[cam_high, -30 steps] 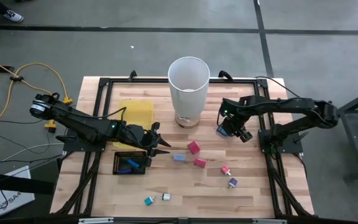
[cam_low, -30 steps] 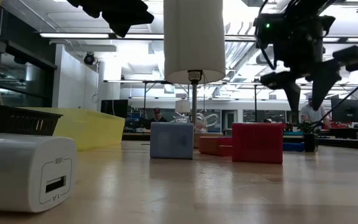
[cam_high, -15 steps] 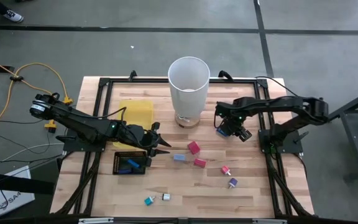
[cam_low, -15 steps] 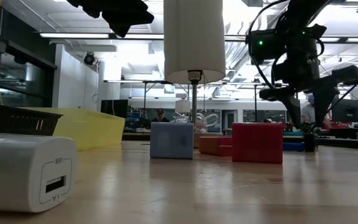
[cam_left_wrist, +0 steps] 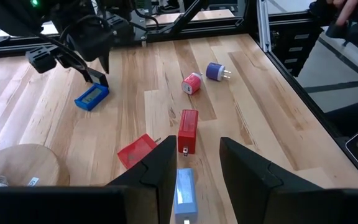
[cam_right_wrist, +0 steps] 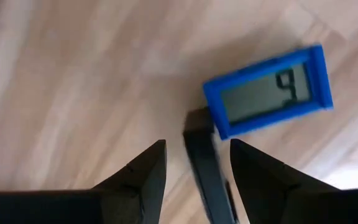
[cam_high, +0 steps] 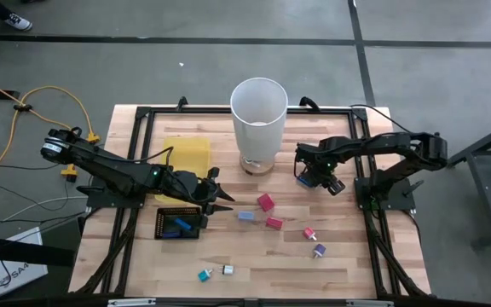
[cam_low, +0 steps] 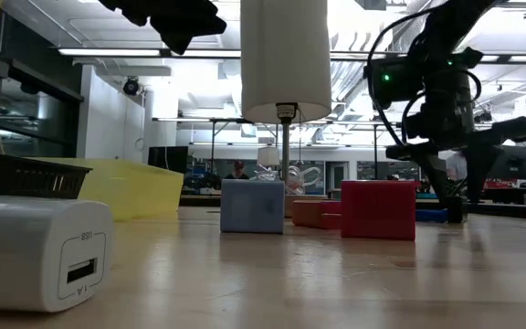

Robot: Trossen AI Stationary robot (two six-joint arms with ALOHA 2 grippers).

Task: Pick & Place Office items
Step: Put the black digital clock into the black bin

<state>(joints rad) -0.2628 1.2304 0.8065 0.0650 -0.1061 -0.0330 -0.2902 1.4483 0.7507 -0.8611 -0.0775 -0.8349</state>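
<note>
Hovering over: the blue display piece (cam_right_wrist: 267, 91), which lies flat on the wood just beside my right gripper (cam_high: 317, 176), right of the white bin (cam_high: 259, 119).
Writing on it: a grey screen showing one digit that reads like a 9; nothing else legible.
My right gripper: fingers (cam_right_wrist: 137, 177) apart with an upright black piece between them, holding nothing; the blue piece sits just off to one side of the gap.
Other pieces nearby: a light blue block (cam_high: 245, 216), two red blocks (cam_high: 266, 202) and (cam_high: 274, 223) in the table's middle; a pink plug piece (cam_high: 310, 233) and a purple plug piece (cam_high: 319, 251) closer to the front right.
Front pieces: a teal piece (cam_high: 204, 275) and a white adapter (cam_low: 39, 252) side by side near the front edge; the adapter has a USB port with small print beside it that I cannot read.
My left gripper (cam_high: 221, 203): fingers parted and empty, above the table next to the black mesh tray (cam_high: 178, 223), which holds a blue item (cam_high: 181, 224).
Yellow tray (cam_high: 187, 158): behind the black one, near the bin.
Open room: bare wood in front of the blue piece and along the front right of the table (cam_high: 348, 269); the black frame rail (cam_high: 362, 183) runs close on my right arm's side.
</note>
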